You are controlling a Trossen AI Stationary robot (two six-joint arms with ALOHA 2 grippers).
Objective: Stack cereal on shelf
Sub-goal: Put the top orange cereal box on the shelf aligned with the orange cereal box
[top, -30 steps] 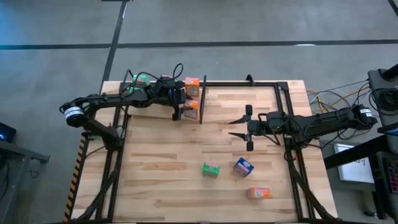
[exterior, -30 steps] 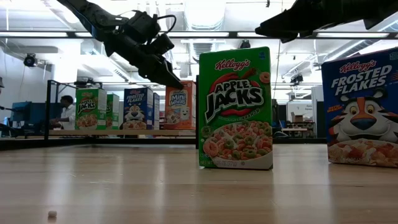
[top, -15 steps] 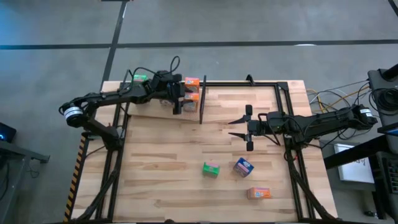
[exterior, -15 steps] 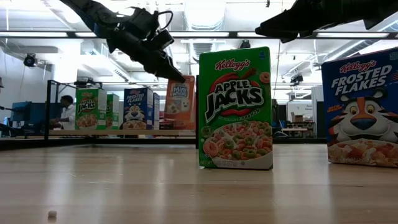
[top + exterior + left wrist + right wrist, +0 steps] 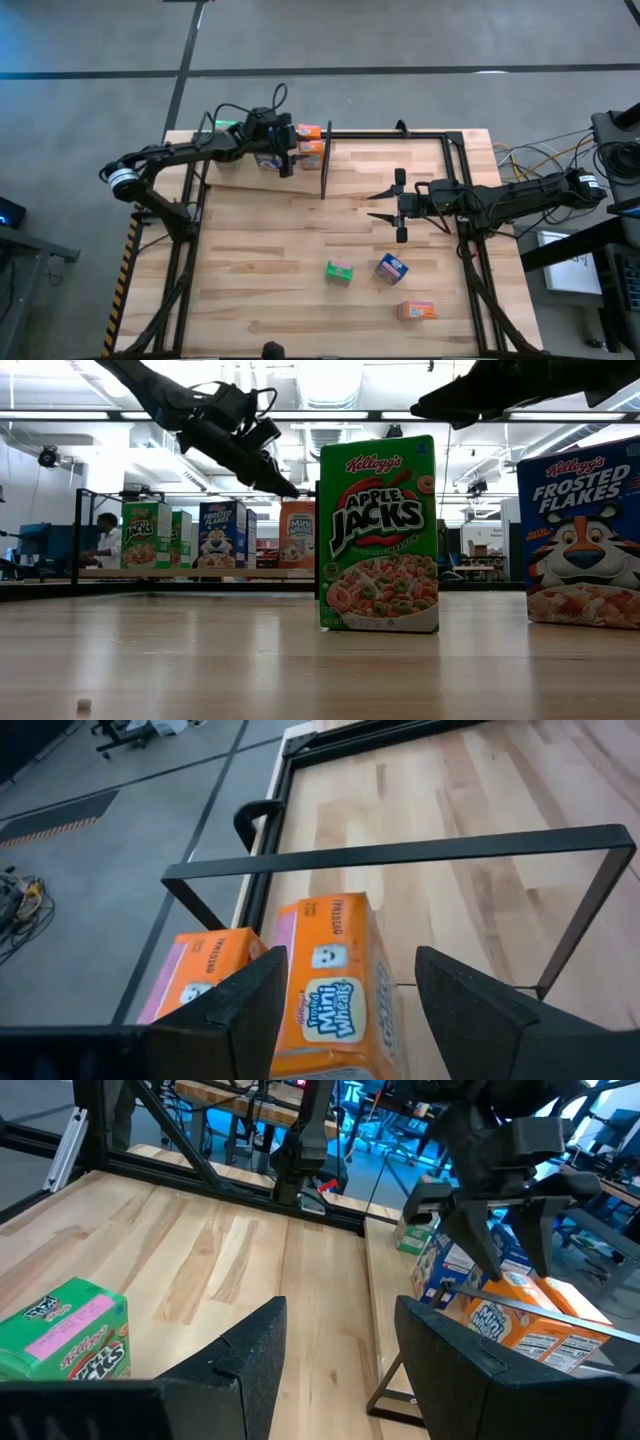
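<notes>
**At the shelf: orange box set down**

On the shelf [image 5: 245, 170], the left hand [image 5: 285, 160] has carried the orange cereal box [image 5: 335, 985] inward beside another orange box [image 5: 195, 980]; its fingers straddle it, seemingly letting go. The right hand [image 5: 385, 205] hovers spread over the table [image 5: 260, 260].

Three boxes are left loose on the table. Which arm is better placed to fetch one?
The right. Its part-open gripper hangs near the green box and blue box. The left gripper is at the shelf, straddling an orange box.
</notes>
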